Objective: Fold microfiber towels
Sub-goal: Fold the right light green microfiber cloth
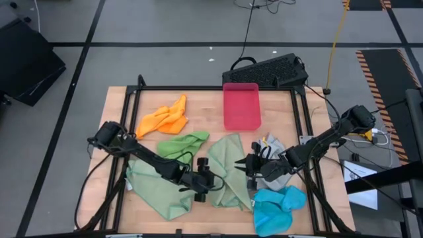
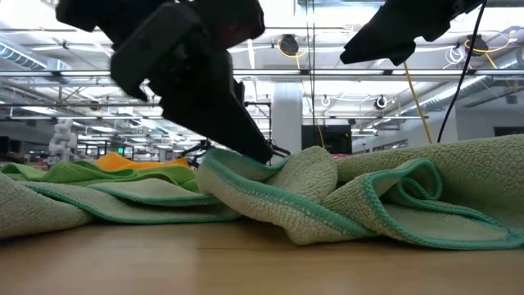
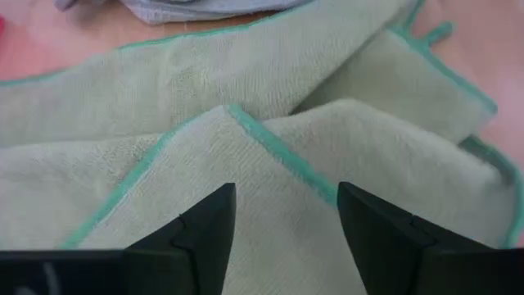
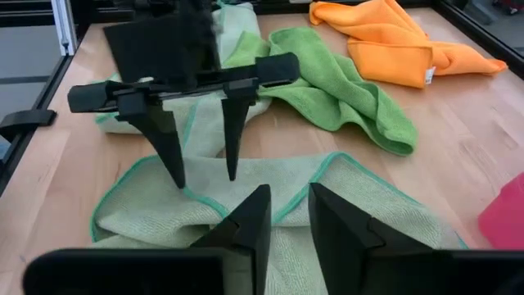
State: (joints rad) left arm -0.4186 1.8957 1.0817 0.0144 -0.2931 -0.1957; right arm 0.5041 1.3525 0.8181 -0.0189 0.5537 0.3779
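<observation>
Both arms meet over the pale sage-green microfibre towel with the teal hem point(image 1: 228, 173), rumpled just in front of the pink-red plastic tray point(image 1: 241, 106), left gripper point(image 4: 202, 168) jaws wide, right gripper point(image 4: 286, 215) jaws narrowly parted, neither holding; next, probably regrasp corners.

Sage towel point(image 1: 228, 168) teal-edged; orange towel point(image 1: 165, 119); green towel point(image 1: 182, 144); blue towel point(image 1: 274, 206); pink-red tray point(image 1: 241, 106).

Robotics lab / industrial hall: wooden tabletop point(image 1: 277, 119) in a black frame on taped concrete floor point(image 1: 165, 26), open ceiling with strip lights point(image 2: 74, 102) and trusses beyond the left pincer point(image 2: 266, 154).
</observation>
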